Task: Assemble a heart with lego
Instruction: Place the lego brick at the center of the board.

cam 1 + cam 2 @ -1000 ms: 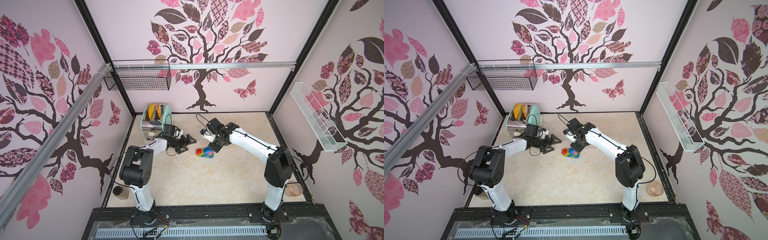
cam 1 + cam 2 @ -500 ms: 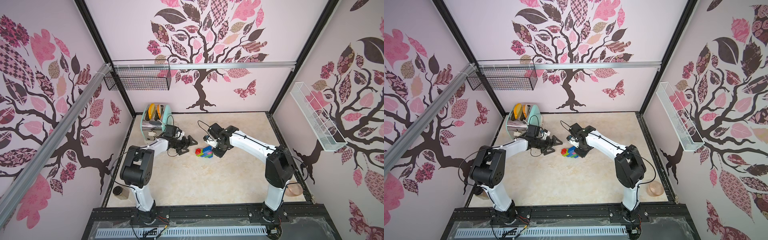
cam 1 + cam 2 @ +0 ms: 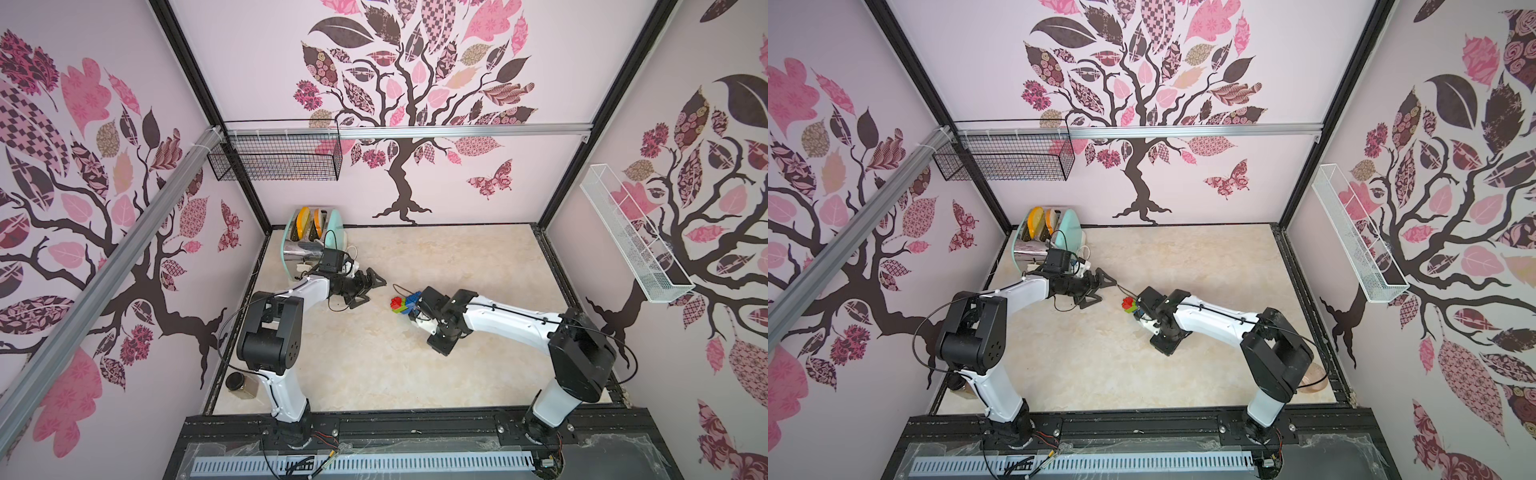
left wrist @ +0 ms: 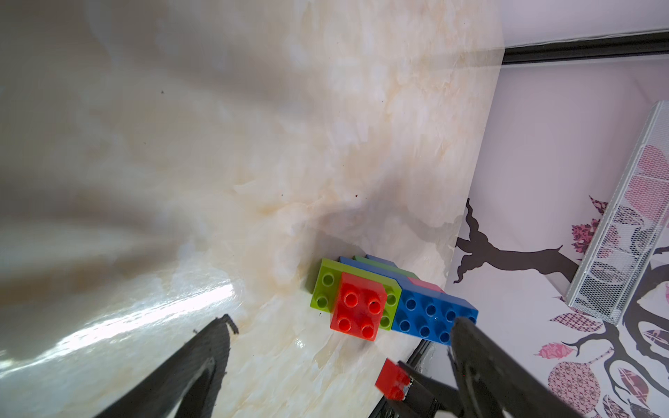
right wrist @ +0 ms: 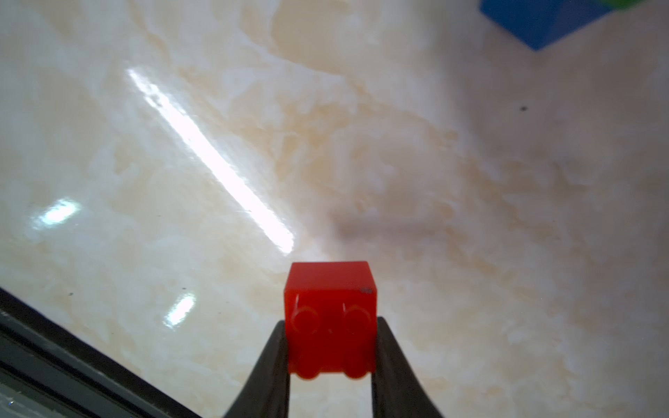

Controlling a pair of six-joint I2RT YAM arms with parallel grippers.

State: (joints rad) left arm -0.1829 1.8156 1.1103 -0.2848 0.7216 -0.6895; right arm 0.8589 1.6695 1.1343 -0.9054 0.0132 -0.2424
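Left wrist: stepped, studded, multicoloured heart (image 4: 392,304)

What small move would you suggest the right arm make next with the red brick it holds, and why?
Probably lower the right gripper, shut on the held red brick, a little and open it, to set the brick down on the bare table in front of the heart. The brick is beside the cluster, not on it, and the left gripper stands open, clear of both.
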